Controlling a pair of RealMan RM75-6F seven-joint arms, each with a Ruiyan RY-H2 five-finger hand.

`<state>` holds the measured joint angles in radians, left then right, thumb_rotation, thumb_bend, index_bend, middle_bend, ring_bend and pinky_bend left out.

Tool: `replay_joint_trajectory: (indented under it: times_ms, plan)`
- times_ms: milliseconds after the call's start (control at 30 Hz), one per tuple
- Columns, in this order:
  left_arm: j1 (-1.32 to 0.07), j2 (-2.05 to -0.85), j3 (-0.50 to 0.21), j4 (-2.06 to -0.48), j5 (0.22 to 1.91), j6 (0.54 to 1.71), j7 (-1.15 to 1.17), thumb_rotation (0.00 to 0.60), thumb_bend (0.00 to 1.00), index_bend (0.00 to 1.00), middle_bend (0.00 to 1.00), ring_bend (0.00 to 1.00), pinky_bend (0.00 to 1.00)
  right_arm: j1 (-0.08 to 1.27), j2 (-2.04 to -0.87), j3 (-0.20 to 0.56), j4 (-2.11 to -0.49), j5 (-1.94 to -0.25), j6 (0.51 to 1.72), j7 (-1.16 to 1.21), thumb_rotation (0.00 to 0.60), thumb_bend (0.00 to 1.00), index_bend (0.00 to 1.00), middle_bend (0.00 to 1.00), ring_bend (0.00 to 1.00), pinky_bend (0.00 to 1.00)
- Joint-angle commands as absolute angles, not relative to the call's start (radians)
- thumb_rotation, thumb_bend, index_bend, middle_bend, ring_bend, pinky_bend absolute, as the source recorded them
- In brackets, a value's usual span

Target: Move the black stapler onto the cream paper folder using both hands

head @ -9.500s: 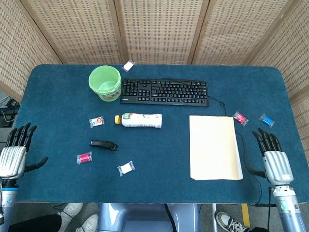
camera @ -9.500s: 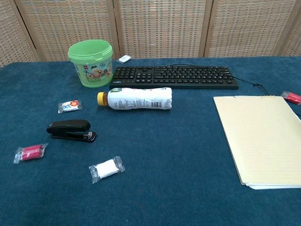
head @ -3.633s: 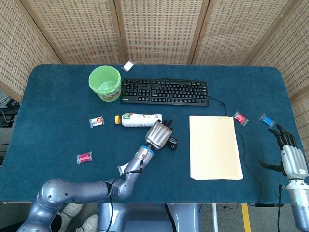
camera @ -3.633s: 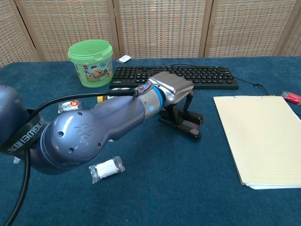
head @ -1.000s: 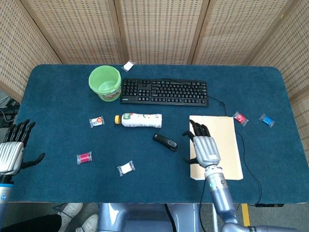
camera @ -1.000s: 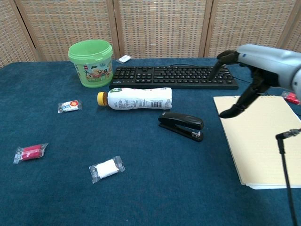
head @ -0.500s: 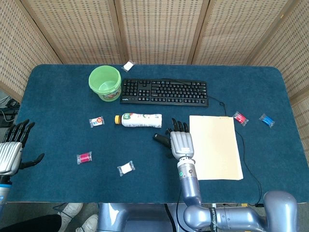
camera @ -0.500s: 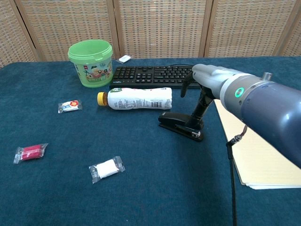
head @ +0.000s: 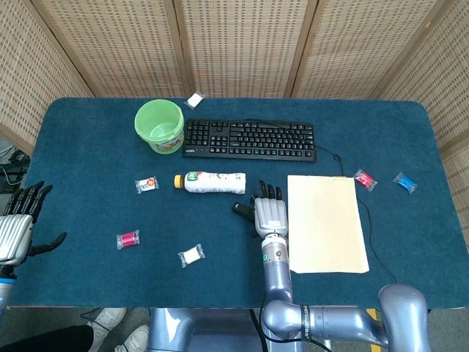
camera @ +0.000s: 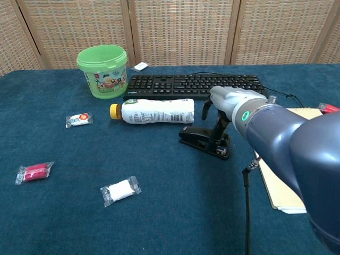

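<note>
The black stapler (head: 242,209) (camera: 197,139) lies flat on the blue cloth, just left of the cream paper folder (head: 326,224) (camera: 280,192). My right hand (head: 269,214) (camera: 226,109) hangs over the stapler's right end. Its thumb reaches down to that end, while the fingers stand apart to the left. The stapler is not lifted. My left hand (head: 16,233) rests at the table's left edge with fingers spread and nothing in it; the chest view does not show it. My right forearm hides much of the folder in the chest view.
A white bottle (head: 212,182) lies just behind the stapler, with a black keyboard (head: 249,139) and a green bucket (head: 159,126) further back. Small wrapped sweets (head: 191,255) lie scattered at left and beyond the folder at right (head: 364,180).
My right hand has moved far left and lower onto the stapler's right end. The stapler has moved right, near the folder; my left hand has not moved.
</note>
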<state>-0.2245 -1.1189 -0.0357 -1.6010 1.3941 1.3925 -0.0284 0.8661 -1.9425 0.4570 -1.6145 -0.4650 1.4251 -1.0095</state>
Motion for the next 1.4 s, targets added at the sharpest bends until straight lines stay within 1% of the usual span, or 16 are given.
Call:
replay_joint_trajectory:
  times_ms: [33,467,633,667,733,767,800,833,867,933,1000,1100,1300,1400]
  plan:
    - [-0.223,-1.12,-0.039,-1.601,1.394,1.39,-0.028,0.6,0.27,0.02,0.0,0.0,0.0,0.876,-1.959,0.456,-1.577,-0.448,1.404,-0.998,0.6,0.13,0.35,0.0,0.0,0.03]
    - [-0.222,-1.121,-0.051,-1.593,1.391,1.366,-0.038,0.6,0.27,0.02,0.0,0.0,0.0,0.896,-1.997,0.453,-1.433,-0.44,1.332,-0.951,0.6,0.14,0.35,0.0,0.0,0.04]
    - [-0.22,-1.117,-0.055,-1.597,1.395,1.365,-0.043,0.6,0.27,0.02,0.0,0.0,0.0,0.892,-2.005,0.438,-1.385,-0.454,1.31,-0.927,0.6,0.18,0.42,0.0,0.0,0.06]
    - [-0.219,-1.117,-0.055,-1.598,1.397,1.365,-0.043,0.6,0.27,0.02,0.0,0.0,0.0,0.89,-2.007,0.435,-1.377,-0.458,1.308,-0.922,0.6,0.2,0.43,0.02,0.0,0.08]
    - [-0.218,-1.116,-0.055,-1.599,1.397,1.363,-0.045,0.6,0.27,0.03,0.0,0.0,0.0,0.887,-2.011,0.43,-1.361,-0.476,1.309,-0.905,0.6,0.25,0.48,0.08,0.0,0.12]
    - [-0.218,-1.116,-0.055,-1.599,1.398,1.362,-0.045,0.6,0.27,0.03,0.0,0.0,0.0,0.885,-2.014,0.425,-1.353,-0.49,1.311,-0.895,0.6,0.29,0.53,0.14,0.03,0.17]
    - [-0.218,-1.116,-0.056,-1.599,1.4,1.361,-0.046,0.6,0.27,0.03,0.0,0.0,0.0,0.883,-2.017,0.417,-1.343,-0.52,1.314,-0.873,0.6,0.33,0.59,0.23,0.1,0.24]
    - [-0.218,-1.116,-0.056,-1.599,1.401,1.36,-0.047,0.6,0.27,0.03,0.0,0.0,0.0,0.879,-2.019,0.412,-1.336,-0.541,1.316,-0.856,0.6,0.35,0.63,0.3,0.17,0.31]
    - [-0.217,-1.115,-0.056,-1.599,1.403,1.36,-0.048,0.6,0.27,0.03,0.0,0.0,0.0,0.876,-2.021,0.409,-1.331,-0.557,1.318,-0.842,0.6,0.38,0.7,0.41,0.32,0.43]
    - [-0.217,-1.115,-0.056,-1.6,1.406,1.36,-0.05,0.6,0.28,0.04,0.0,0.0,0.0,0.869,-2.022,0.408,-1.329,-0.576,1.323,-0.822,0.6,0.41,0.8,0.56,0.51,0.6]
    - [-0.217,-1.116,-0.056,-1.599,1.409,1.36,-0.051,0.6,0.28,0.05,0.0,0.0,0.0,0.864,-2.017,0.406,-1.335,-0.586,1.327,-0.82,0.6,0.41,0.84,0.63,0.61,0.7]
    - [-0.216,-1.118,-0.058,-1.598,1.409,1.36,-0.05,0.6,0.28,0.05,0.0,0.0,0.0,0.852,-1.997,0.401,-1.363,-0.587,1.331,-0.836,0.6,0.42,0.86,0.68,0.67,0.76]
    - [-0.214,-1.123,-0.062,-1.596,1.408,1.361,-0.045,0.6,0.28,0.06,0.0,0.0,0.0,0.821,-1.935,0.399,-1.45,-0.579,1.347,-0.862,0.6,0.42,0.86,0.69,0.68,0.77]
    - [-0.214,-1.125,-0.061,-1.596,1.41,1.359,-0.039,0.6,0.28,0.06,0.0,0.0,0.0,0.805,-1.899,0.41,-1.502,-0.565,1.356,-0.867,0.6,0.42,0.87,0.7,0.69,0.77]
